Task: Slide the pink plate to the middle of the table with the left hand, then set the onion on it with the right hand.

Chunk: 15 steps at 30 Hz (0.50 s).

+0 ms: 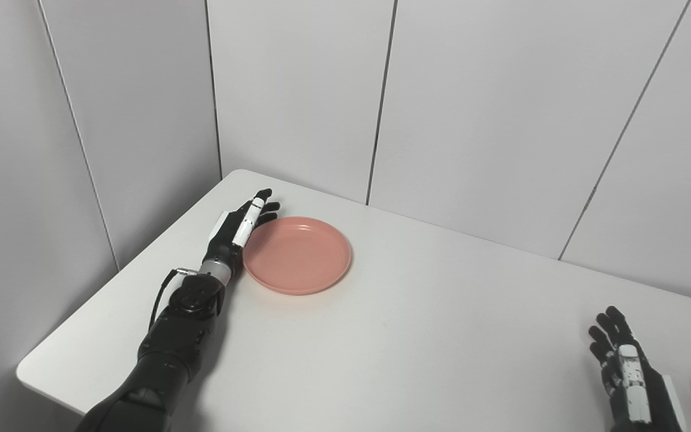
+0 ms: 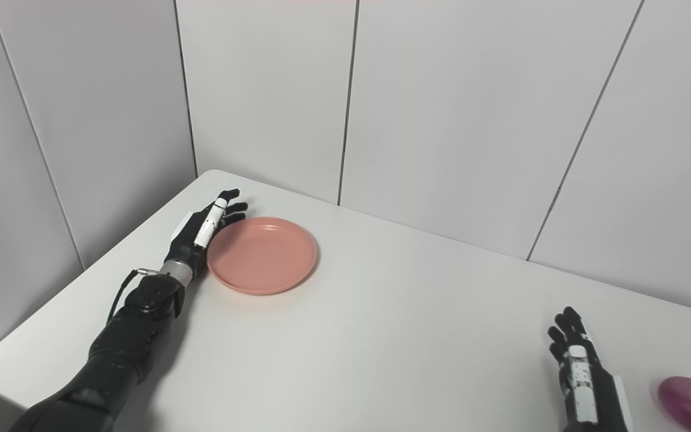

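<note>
Your left hand [image 1: 239,227] rests on its side on the white table [image 1: 417,312], fingers partly curled, holding nothing. It sits right against the pink plate [image 1: 297,255], at the plate's 9 o'clock edge, palm side turned toward the rim. Whether it actually presses on the rim or just sits beside it, you can't quite tell from up here.

The plate itself rests flat and bare toward 10 o'clock on the table, near the far left corner where the two grey wall panels [image 1: 297,90] meet. It is well off from the table's middle.

Look down to 5 o'clock and there's your right hand [image 2: 579,372], resting low on the table with fingers extended and apart, gripping nothing. The onion [image 2: 690,403], a purple one, lies just beside it at the hand's 3 o'clock, apart from the fingers, close to the picture's right edge. In the left eye view only a blurred sliver of it shows.

Plate and onion sit well apart, at opposite ends of the tabletop.
</note>
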Available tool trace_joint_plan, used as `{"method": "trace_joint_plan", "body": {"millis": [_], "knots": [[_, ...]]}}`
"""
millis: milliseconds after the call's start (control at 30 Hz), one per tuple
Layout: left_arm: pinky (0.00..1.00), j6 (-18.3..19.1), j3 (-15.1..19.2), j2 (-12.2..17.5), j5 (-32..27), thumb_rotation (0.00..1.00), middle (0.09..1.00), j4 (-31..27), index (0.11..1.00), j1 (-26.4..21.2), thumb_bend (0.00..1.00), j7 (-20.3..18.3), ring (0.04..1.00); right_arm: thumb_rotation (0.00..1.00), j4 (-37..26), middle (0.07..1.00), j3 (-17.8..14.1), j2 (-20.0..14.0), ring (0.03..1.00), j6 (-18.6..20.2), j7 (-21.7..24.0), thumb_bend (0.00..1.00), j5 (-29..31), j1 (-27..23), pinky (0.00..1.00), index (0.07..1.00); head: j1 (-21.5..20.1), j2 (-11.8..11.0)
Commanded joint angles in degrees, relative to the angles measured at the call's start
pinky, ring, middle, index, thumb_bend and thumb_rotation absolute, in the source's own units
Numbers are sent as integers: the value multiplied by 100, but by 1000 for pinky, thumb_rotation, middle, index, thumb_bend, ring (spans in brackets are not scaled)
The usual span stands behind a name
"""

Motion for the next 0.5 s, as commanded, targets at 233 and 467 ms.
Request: {"method": "trace_joint_plan", "body": {"millis": [233,467], "knots": [[860,-39,-107,-220,13,1000,845,-98,880,-227,523,-117,842,894,-80,946,10,19,945,-11,-13,317,-22,-137,969,957,-25,11],[852,27,-167,-383,19,1000,833,-128,870,-211,529,-153,832,889,-6,947,4,30,948,-51,-1,321,-7,-162,978,960,-71,31]]}}
